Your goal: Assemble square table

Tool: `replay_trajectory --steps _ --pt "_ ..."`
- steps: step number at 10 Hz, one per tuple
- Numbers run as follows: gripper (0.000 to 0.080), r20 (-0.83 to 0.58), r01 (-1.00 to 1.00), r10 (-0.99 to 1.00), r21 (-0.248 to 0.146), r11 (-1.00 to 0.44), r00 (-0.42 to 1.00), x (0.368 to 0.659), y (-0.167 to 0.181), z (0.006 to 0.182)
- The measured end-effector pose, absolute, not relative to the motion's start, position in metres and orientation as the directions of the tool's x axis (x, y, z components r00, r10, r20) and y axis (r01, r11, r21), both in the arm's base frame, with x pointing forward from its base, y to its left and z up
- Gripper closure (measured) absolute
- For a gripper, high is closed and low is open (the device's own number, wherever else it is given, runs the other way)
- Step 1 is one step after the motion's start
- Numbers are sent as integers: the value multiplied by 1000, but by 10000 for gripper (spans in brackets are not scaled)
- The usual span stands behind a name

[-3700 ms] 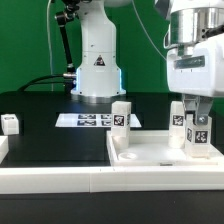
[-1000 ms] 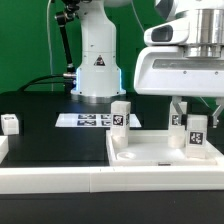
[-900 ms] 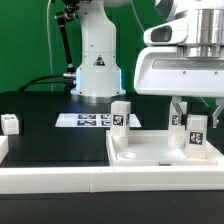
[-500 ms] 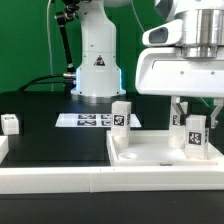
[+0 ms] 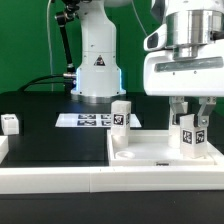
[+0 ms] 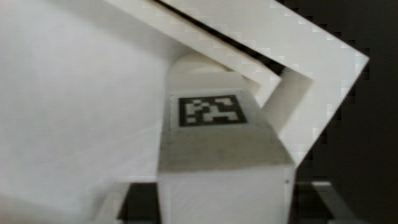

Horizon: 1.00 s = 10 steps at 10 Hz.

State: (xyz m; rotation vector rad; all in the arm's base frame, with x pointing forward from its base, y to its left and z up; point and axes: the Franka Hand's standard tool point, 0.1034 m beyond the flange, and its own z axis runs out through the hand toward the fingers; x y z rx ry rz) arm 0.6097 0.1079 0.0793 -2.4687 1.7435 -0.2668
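white plastic throughout, moulded and hard-looking. the leg in hand (image 5: 189,138) stood upright over the corner of the square tray panel (image 5: 150,163) on the exterior view's right, its tag facing the camera. the pincer (image 5: 190,124) was clamped on the leg, one jaw on each flank near its upper part. the wrist view showed the same leg (image 6: 217,120) running down the middle of the frame, with the panel's raised rim meeting at a corner just beyond it. whether the leg's foot was seated in the panel or only resting on it could not be told.

a second leg (image 5: 121,114) stood upright at the panel's far edge. a third (image 5: 9,123) sat well apart on the black tabletop (image 5: 50,140), toward the exterior view's left. the marker board (image 5: 85,120) lay flat behind.

handling judgement: the leg looked light and stiff, with no give under the jaws. its smooth faces were probably slippery, so a grip across the two flat sides, square and not too close to the top, should hold best. the panel looked heavier and unlikely to shift under light downward pressure.
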Motion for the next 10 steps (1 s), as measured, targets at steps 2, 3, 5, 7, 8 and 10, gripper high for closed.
replay_trajectory --steps 2,3,5,7,8,10 --pt "505 39 -967 -987 -201 -159 154 609 111 79" --pt "504 17 -978 -998 -201 -55 53 609 114 79" --pt "504 -9 -980 -998 -190 64 -64 608 113 80" --pt "504 -25 -981 -992 -141 129 -127 606 115 79" --pt "504 -34 -973 -983 -137 183 -180 607 116 79" --pt "504 -47 -953 -963 -134 271 -267 607 116 79"
